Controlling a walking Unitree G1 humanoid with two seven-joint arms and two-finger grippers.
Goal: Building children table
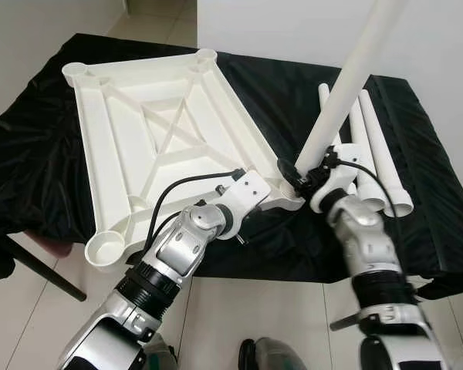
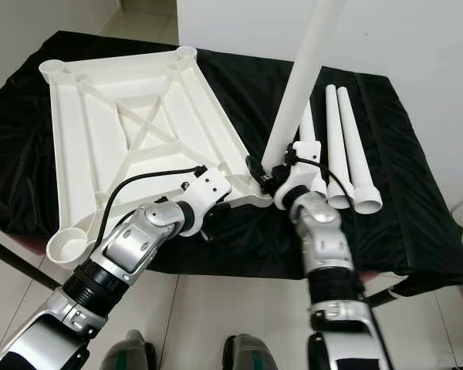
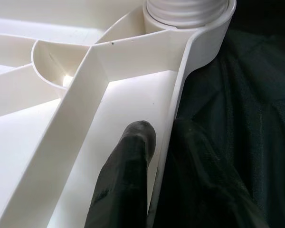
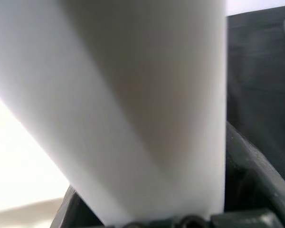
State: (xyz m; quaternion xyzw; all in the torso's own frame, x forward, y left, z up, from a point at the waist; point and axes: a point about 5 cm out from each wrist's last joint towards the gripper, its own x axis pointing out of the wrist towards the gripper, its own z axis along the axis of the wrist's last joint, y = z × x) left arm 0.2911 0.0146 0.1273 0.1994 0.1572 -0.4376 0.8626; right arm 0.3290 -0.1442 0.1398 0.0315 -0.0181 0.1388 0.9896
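- Leg (image 1: 347, 85) fitting is the step we judge to be in hand: the white tabletop (image 1: 158, 131) lies upside down on the black-draped surface (image 1: 31, 162), and the right gripper (image 1: 312, 179) holds one leg tilted, its lower end at the near right corner socket (image 1: 287, 193).
- Right jaws are clamped on the leg near its base; the left gripper (image 1: 255, 202) pinches the tabletop's near rim just beside that socket, one finger (image 3: 126, 175) inside the wall and one outside.
- To do this well, we should bring the leg upright over the socket before turning, since a tilted start risks cross-threading, and keep the left grip firm so the top cannot spin.
- Three spare legs (image 1: 378, 150) lie on the cloth near the right arm.
- From the left wrist we see a ribbed, threaded end (image 3: 187, 7) at the socket, which the head views cannot resolve; only the head views show the leg's lean.
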